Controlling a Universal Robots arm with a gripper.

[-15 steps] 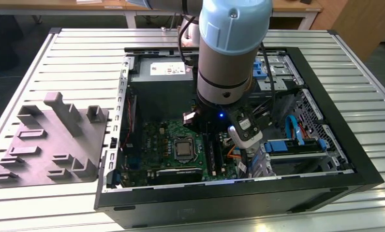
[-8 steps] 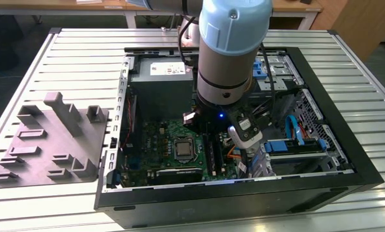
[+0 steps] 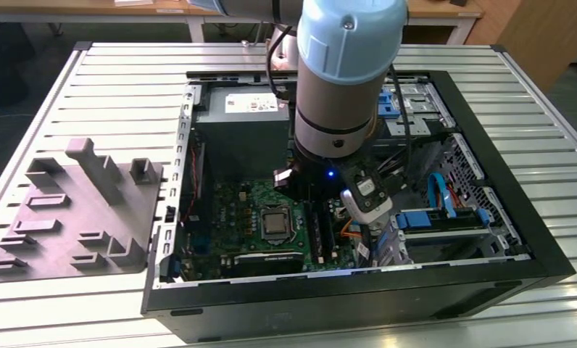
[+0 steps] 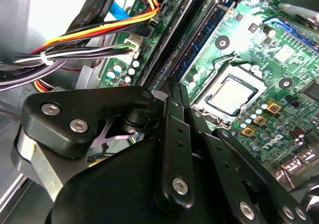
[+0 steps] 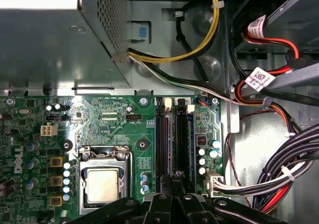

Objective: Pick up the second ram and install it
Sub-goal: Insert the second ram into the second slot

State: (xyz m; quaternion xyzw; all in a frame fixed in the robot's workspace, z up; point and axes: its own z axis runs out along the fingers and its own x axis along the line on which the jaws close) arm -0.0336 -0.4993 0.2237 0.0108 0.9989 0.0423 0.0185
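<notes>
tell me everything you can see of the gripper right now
The gripper is black, built of jointed metal links pinned with silver screws. Its two slim fingers are pressed together into a narrow tip. It reaches down inside the open computer case, its tip over the long black memory slots beside the processor socket on the green motherboard.
</notes>
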